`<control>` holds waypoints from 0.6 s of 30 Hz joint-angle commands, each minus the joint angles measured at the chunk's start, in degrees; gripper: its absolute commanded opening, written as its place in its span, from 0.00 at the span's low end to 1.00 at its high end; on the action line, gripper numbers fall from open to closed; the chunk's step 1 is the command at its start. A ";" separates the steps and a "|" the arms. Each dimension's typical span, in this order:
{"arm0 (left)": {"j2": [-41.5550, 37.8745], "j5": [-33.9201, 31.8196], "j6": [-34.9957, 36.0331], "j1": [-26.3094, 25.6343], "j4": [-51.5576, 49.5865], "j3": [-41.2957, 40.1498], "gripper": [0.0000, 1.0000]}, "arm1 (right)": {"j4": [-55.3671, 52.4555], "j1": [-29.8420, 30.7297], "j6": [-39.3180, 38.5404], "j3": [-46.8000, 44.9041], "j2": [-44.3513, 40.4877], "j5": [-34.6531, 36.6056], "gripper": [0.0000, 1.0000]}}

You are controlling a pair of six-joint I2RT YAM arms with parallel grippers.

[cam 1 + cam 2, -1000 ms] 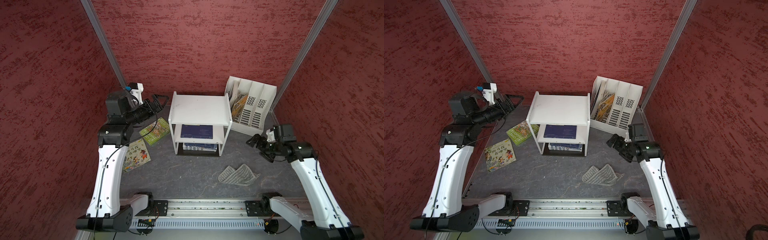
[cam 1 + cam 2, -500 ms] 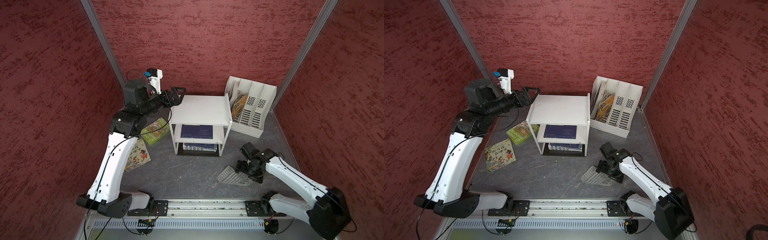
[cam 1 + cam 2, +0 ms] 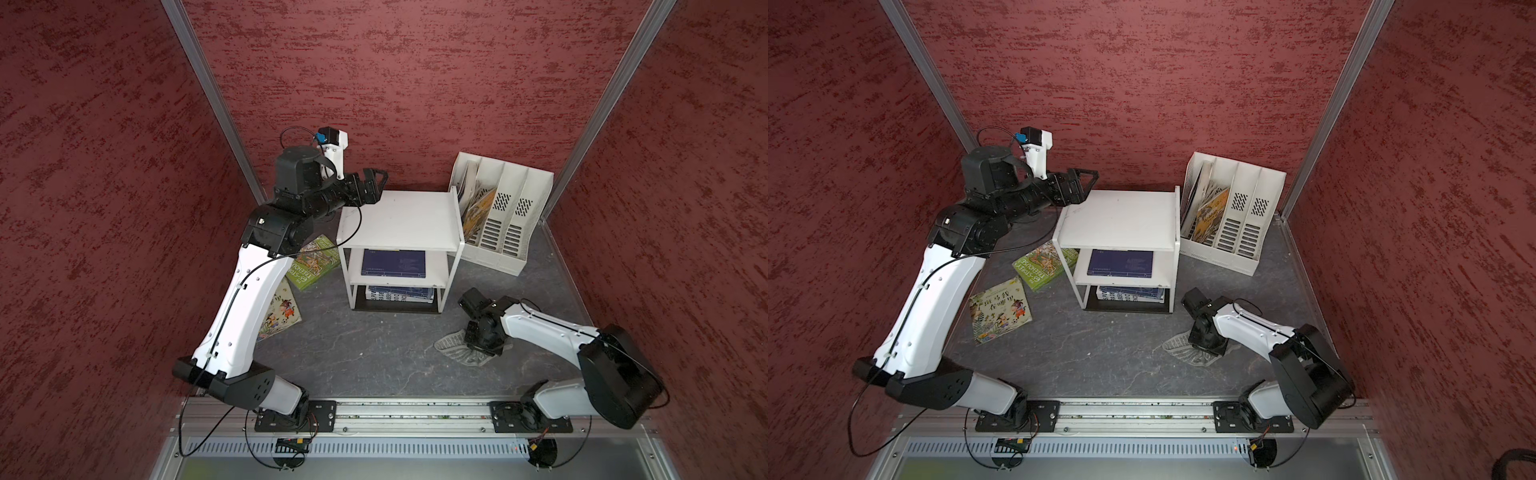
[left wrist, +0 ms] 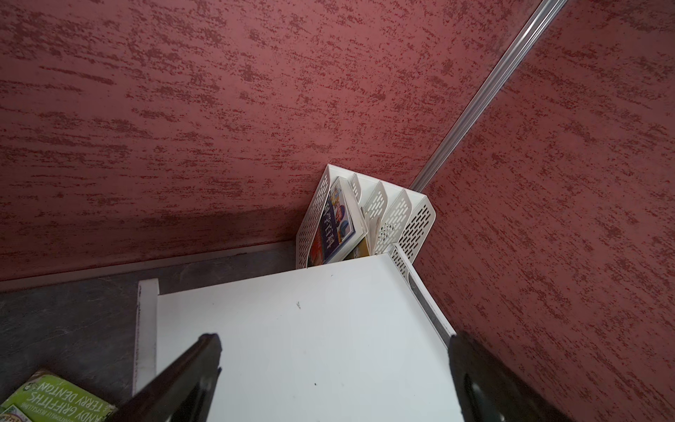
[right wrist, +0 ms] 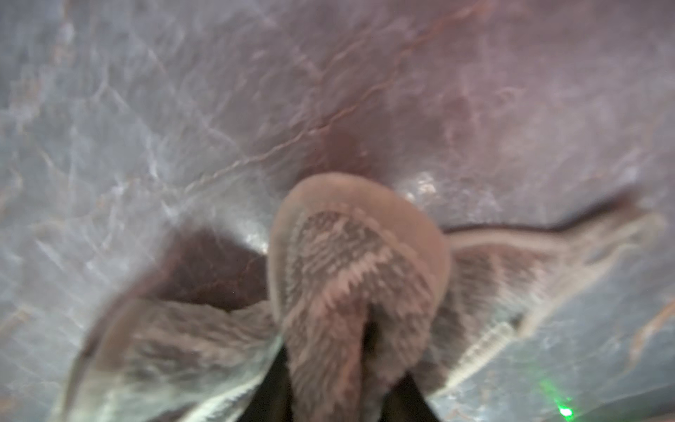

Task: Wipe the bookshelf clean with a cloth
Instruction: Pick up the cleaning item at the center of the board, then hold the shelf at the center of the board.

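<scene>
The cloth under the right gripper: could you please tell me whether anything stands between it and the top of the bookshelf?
Nothing visible lies on the floor between the cloth and the bookshelf. Its top is bare, but the open left gripper hangs over the far left corner and could block wiping there.

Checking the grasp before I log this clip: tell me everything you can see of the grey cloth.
The cloth is small and grey with fine light stripes and a paler rounded hem, and it looks soft and fleecy. It lies crumpled on the dark table, apart from the bookshelf. The right gripper stands over it, jaws pinching a raised middle fold. The outer flaps rest on the table.
</scene>
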 commanded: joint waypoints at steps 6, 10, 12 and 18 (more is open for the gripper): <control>3.12 -0.81 2.95 -0.26 -9.01 5.31 1.00 | 15.25 -18.72 -11.52 -0.74 -7.28 -4.38 0.01; 3.52 -8.82 4.96 0.41 -13.28 6.34 1.00 | 24.77 -23.58 -13.33 3.80 -3.78 -10.34 0.00; 4.18 -10.12 5.08 1.88 -15.87 7.79 1.00 | 28.07 -23.81 -13.44 7.83 1.61 -12.18 0.00; 10.27 -7.12 5.64 3.76 -26.45 15.39 0.97 | 36.39 -23.54 -11.93 18.59 16.83 -11.81 0.00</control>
